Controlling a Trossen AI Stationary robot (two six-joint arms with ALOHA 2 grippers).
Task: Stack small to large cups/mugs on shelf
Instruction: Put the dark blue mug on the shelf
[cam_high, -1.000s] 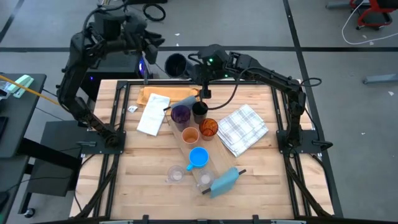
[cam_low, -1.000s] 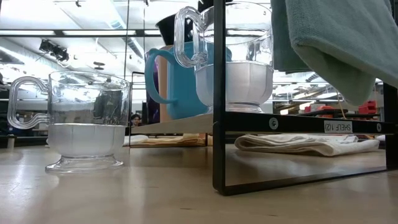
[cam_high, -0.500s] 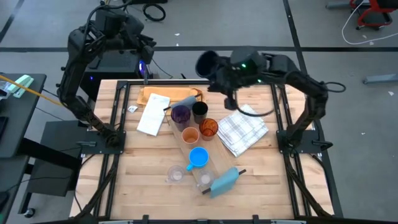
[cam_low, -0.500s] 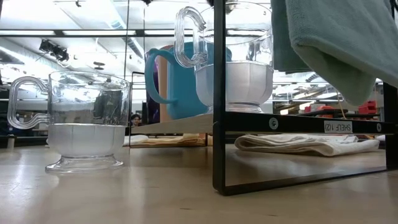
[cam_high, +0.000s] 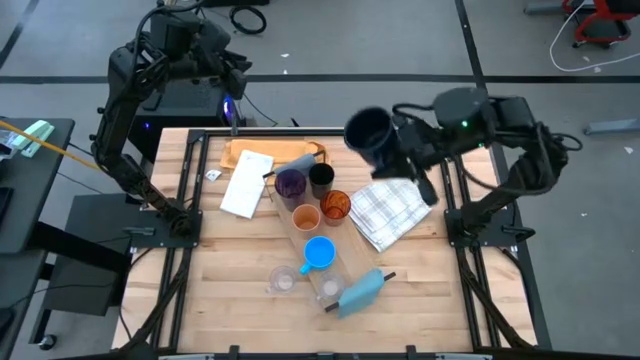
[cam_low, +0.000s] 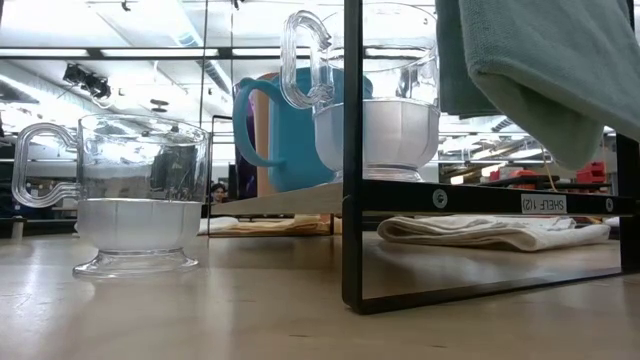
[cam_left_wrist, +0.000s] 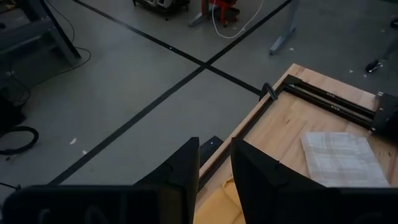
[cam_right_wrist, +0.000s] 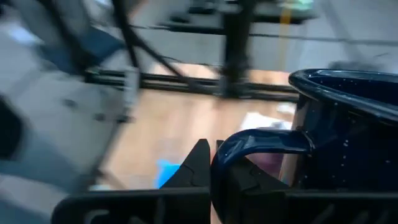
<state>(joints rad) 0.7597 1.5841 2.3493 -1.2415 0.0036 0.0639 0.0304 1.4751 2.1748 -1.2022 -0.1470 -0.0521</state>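
Table first: the shelf runs diagonally across its middle, far-left to near-right, w/ cups lined on it in mixed sizes. Purple tumbler and black cup sit at the far end, the two orange cups next, then the bright blue mug, then a small clear glass near the blue-grey end piece. A second clear glass stands off the plank, just left of it, so not placed yet, I'd say. Checked cloth lies right of the shelf.

My right claw is clenched on the handle of the dark navy mug, carried high over the table's far-right part, above the cloth. Handle grip bc the body's too wide for me, I reckon. It's a big one, so prob belongs at the far end.

My left claw waits raised beyond the far-left corner, fingers a slim gap apart, nothing between them.
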